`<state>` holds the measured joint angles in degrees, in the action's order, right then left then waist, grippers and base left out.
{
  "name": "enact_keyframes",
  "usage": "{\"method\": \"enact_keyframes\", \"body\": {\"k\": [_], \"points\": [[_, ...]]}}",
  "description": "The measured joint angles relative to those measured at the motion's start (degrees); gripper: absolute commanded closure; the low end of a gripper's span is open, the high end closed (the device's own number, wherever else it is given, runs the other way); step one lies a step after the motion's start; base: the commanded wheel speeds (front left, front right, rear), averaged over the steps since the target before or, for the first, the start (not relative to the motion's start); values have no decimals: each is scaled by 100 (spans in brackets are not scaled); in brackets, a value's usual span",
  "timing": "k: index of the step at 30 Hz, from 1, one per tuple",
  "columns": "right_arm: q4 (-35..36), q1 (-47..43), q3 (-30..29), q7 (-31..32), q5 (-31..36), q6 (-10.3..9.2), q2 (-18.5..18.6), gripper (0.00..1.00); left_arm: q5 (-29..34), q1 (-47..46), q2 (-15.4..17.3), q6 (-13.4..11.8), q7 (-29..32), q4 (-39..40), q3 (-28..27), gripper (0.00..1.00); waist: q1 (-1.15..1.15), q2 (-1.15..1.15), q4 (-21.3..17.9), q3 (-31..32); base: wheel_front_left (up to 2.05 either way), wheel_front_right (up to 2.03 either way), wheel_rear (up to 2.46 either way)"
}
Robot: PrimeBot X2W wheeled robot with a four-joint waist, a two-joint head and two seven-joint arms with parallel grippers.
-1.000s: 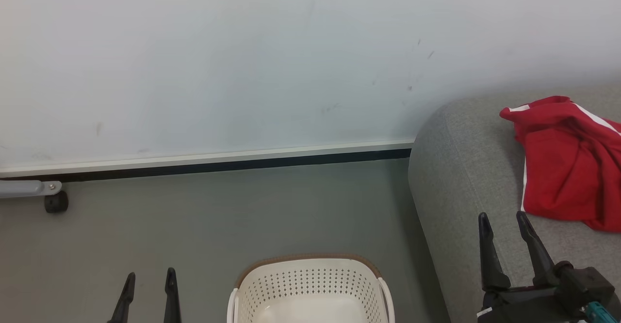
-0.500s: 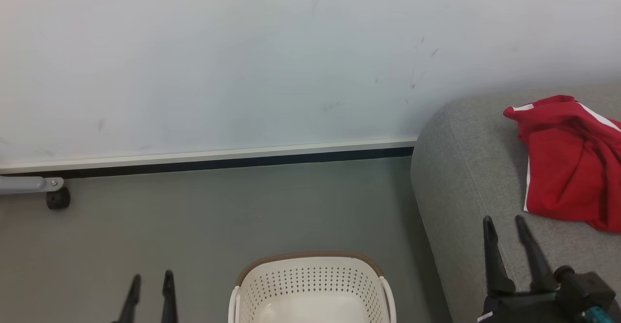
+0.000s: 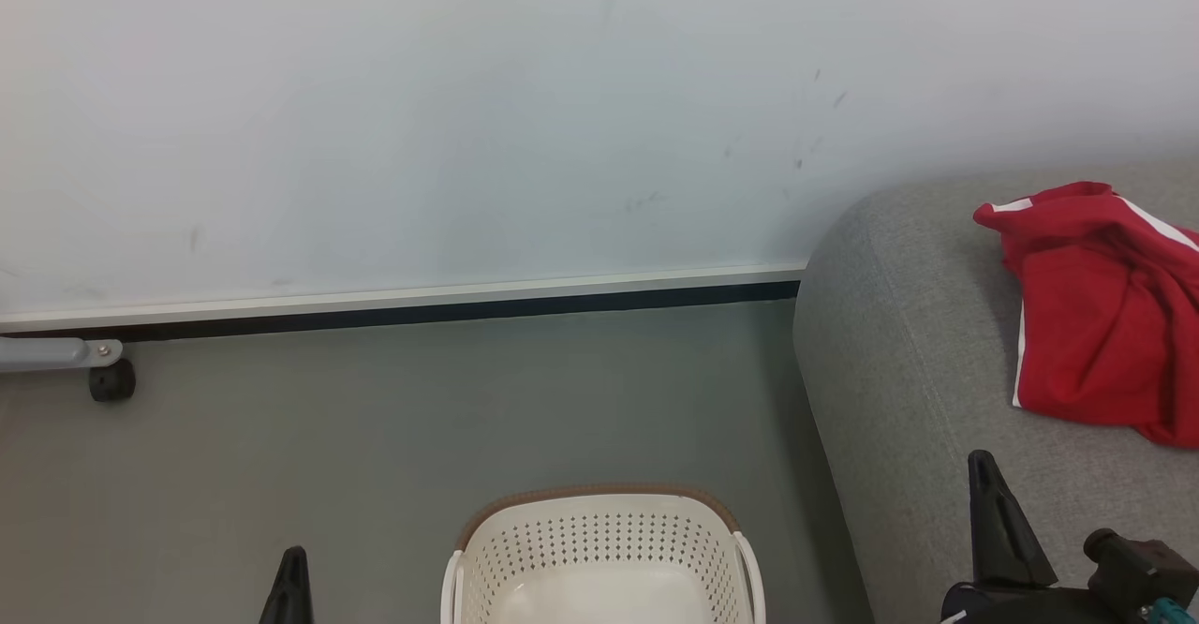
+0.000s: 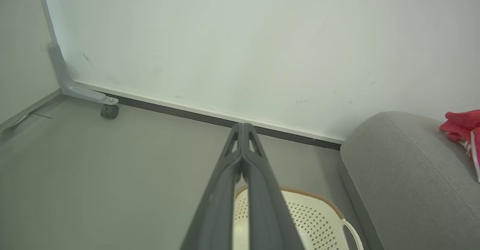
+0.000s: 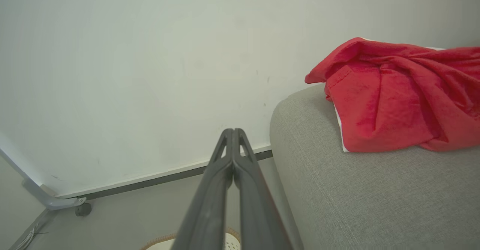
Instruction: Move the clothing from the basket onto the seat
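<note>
- Lying crumpled on the large grey woven-fabric upholstered seat [image 3: 899,371], the soft bright red fabric clothing [image 3: 1105,324] with white stripe trim sat near the seat's rounded end, close to the pale wall [image 3: 468,118]. It touched neither gripper, and I judged it had been dropped there as the task's target spot.
- The oval cream-white perforated plastic basket [image 3: 599,496] with a brown braided-look rim stood on the grey floor [image 3: 421,408], just beside the seat's end. That kept the carry from basket to seat short. What showed of its inside was bare; its near part was cut off by the picture edge.
- In the left wrist view the left gripper [image 4: 242,127] had its two long dark fingers pressed together with nothing between them, pointing over the basket's far rim toward the wall.
- In the right wrist view the right gripper [image 5: 233,131] also had its fingers together and empty, beside the seat's end and apart from the clothing.
- Both were probably closed and held low because nothing was left to grab. The task looked done, as far as the basket's visible part could tell.
- A grey metal bracket [image 3: 56,354] with a black caster wheel [image 3: 111,381] sat at the wall's foot, well apart from everything.
</note>
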<state>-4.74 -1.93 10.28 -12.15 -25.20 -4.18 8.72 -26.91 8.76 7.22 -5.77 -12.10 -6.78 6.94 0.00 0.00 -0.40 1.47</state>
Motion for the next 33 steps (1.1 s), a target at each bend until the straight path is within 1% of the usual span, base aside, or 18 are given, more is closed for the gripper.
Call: {"method": "enact_keyframes", "body": {"k": [11, 13, 16, 23, 26, 27, 33], "points": [[-154, 41, -234, 258, -881, 119, -75, 100, -887, -131, -52, 147, 266, -124, -162, 100, 0, 0, 5, -20, 0, 0, 0], [-175, 54, -276, 309, -1045, 165, -91, 100, -988, -154, -59, 181, 302, -143, -188, 100, 0, 0, 6, -24, 0, 0, 0], [-225, 88, -334, 375, -1262, 177, -116, 100, -1258, -165, -70, 229, 379, -176, -241, 100, 0, 0, 7, -29, 0, 0, 0], [-323, 144, -482, 511, -1809, 288, -157, 100, -1718, -296, -111, 333, 524, -246, -331, 100, 0, 0, 11, -41, 0, 0, 0], [-359, 163, -549, 580, -2017, 320, -187, 100, -1986, -314, -123, 341, 600, -293, -371, 100, 0, 0, 12, -47, 0, 0, 0], [-372, 170, -569, 612, -2101, 328, -196, 100, -2033, -335, -129, 388, 614, -314, -389, 100, 0, 0, 12, -48, 0, 0, 0], [-470, 249, -690, 756, -2557, 420, -232, 100, -2447, -441, -171, 482, 739, -374, -472, 100, 0, 0, 15, -59, 0, 0, 0]]}}
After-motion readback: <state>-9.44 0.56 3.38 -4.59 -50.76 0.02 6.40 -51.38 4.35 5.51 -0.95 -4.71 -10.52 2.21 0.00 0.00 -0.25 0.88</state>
